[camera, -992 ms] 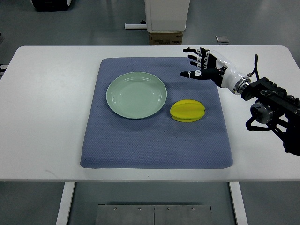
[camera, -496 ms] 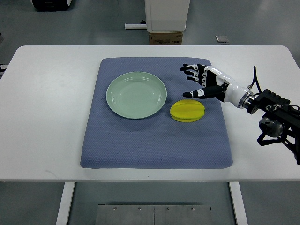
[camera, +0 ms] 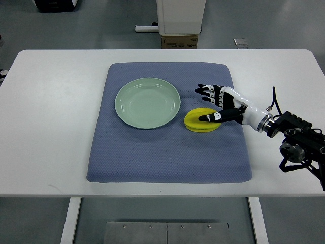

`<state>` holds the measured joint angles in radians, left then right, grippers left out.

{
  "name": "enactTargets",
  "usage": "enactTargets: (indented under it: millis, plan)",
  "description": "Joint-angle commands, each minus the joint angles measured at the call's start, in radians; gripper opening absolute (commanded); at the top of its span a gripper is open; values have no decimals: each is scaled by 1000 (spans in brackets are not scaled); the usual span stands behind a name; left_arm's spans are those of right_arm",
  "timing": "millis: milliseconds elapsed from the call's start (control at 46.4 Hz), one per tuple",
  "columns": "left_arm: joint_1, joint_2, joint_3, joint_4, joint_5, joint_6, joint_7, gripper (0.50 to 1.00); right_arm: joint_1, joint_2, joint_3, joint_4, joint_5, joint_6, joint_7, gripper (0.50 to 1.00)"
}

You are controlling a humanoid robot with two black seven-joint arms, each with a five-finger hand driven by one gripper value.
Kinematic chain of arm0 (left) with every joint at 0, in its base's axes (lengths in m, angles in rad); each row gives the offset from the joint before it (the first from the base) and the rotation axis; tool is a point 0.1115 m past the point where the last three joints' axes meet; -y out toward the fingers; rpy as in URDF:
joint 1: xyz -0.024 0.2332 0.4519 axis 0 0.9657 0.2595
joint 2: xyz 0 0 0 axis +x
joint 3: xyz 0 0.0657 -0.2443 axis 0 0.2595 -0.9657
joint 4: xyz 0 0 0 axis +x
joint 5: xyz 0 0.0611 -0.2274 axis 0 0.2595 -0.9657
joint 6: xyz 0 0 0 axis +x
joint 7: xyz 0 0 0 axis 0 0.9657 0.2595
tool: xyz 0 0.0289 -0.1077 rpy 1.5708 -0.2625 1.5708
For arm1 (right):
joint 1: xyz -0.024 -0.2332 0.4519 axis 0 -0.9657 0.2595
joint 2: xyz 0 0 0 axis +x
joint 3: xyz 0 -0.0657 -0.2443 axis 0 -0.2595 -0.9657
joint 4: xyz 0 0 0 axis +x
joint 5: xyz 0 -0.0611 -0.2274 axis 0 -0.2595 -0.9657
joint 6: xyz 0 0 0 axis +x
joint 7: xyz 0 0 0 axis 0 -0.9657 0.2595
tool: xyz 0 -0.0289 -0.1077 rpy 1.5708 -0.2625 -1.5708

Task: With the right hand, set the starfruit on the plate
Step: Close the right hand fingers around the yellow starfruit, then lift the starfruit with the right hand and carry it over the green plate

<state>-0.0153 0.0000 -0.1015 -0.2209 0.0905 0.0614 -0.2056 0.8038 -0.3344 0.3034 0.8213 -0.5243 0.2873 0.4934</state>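
A white table (camera: pixel 56 117) with rounded corners fills most of the top view, standing on a grey floor (camera: pixel 101 25). Spread over its middle is a blue-grey textured mat (camera: pixel 167 157), nearly square, with its far edge close to the table's far side. On the mat's left-centre part sits a pale green plate (camera: pixel 147 102), round and bare. Just to the right of the plate, near but apart from its rim, lies the yellow starfruit (camera: pixel 199 122), flat on the mat.

The right robot hand (camera: pixel 216 104) reaches in from the picture's right edge on a white and black forearm. Its fingers are spread and hold nothing; the thumb (camera: pixel 213 118) lies over the top of the starfruit, while the other fingers (camera: pixel 205 91) extend beyond the fruit's far side, above the mat.

Beyond the table, a white cabinet base (camera: pixel 180 15) stands on the floor with a cardboard box (camera: pixel 179 40) in front of it. Under the near edge a metal plate (camera: pixel 166 233) shows between the table legs.
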Motion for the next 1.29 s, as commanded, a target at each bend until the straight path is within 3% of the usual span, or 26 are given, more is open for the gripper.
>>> enactTargets:
  millis: [0, 431, 625, 733, 841, 970, 1013, 1272]
  plan:
    - [0, 0, -1, 0, 0, 0, 0, 1000, -9, 3, -1, -5, 0, -3, 1, 995]
    - [0, 0, -1, 0, 0, 0, 0, 1000, -23, 20, -30, -14, 0, -51, 48, 991]
    - [0, 0, 0, 0, 0, 0, 0, 1000, -25, 21, -69, -14, 0, -51, 74, 956]
    - [0, 0, 0, 0, 0, 0, 0, 1000, -26, 21, -82, -14, -2, -53, 82, 862]
    - [0, 0, 0, 0, 0, 0, 0, 1000, -28, 20, -95, -14, -13, -57, 85, 711]
    - [0, 0, 0, 0, 0, 0, 0, 1000, -31, 21, -95, -22, -22, -59, 88, 581]
    - [0, 0, 0, 0, 0, 0, 0, 1000, -31, 21, -96, -22, -25, -59, 94, 502]
    - [0, 0, 0, 0, 0, 0, 0, 1000, -21, 20, -105, -25, -31, -59, 99, 500]
